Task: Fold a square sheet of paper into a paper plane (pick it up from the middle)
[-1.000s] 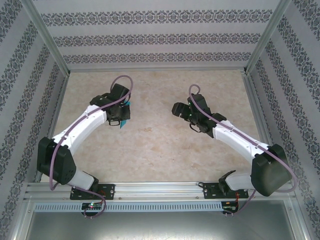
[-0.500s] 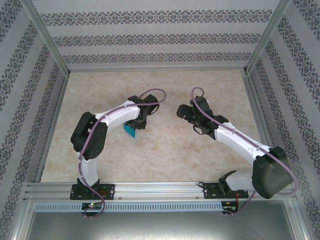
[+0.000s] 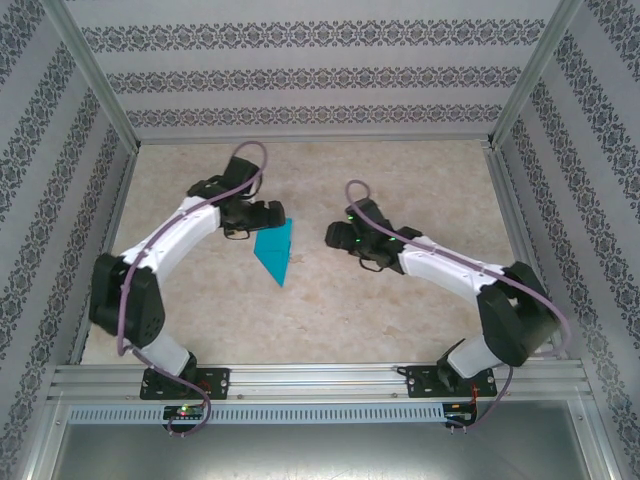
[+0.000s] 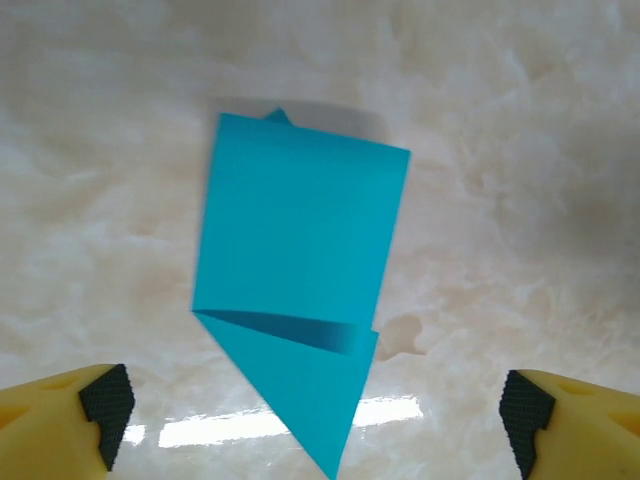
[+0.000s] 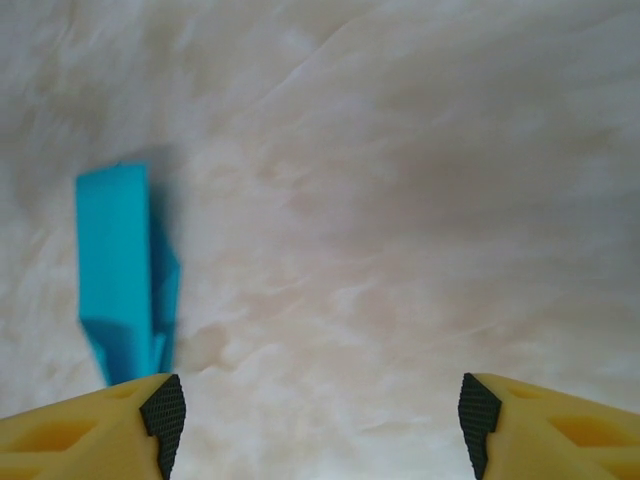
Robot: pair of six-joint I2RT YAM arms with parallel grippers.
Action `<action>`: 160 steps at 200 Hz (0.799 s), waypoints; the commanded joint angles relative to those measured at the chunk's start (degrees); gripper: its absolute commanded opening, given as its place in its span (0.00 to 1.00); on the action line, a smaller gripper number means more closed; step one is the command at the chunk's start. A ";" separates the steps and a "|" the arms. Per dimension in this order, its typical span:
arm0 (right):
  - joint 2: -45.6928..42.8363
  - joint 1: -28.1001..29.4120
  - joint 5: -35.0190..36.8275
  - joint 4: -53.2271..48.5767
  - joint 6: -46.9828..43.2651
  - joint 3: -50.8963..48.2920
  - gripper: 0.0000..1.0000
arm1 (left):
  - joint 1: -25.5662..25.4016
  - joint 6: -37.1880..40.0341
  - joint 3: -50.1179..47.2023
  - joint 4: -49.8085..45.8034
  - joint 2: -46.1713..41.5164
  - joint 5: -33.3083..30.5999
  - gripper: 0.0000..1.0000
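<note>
The paper plane (image 3: pixel 275 252) lies flat on the worktop (image 3: pixel 400 310), left of centre, between both arms. Left jaws and right jaws are spread, holding nothing. Recommended: descend over its middle, then close gently across the layered creases.

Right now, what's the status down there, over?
Left end effector open, empty, hovering by the paper plane. Right end effector open, empty, off to its side. Plane lying flat on the table, ungripped.
</note>
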 commanded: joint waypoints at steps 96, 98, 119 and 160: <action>27.62 16.17 -7.47 -7.42 2.24 28.82 0.37 | 13.49 -8.87 -21.62 7.77 -17.87 2.51 1.00; 27.88 16.17 -7.33 -7.74 2.06 29.13 0.37 | 13.57 -8.90 -21.71 7.80 -17.94 2.52 1.00; 29.97 15.86 -5.37 -10.51 1.20 31.23 0.37 | 14.15 -8.41 -21.99 7.40 -18.83 1.72 1.00; 33.14 14.03 -6.80 -15.58 -1.90 33.22 0.39 | 14.26 -7.02 -21.37 7.03 -19.55 0.98 1.00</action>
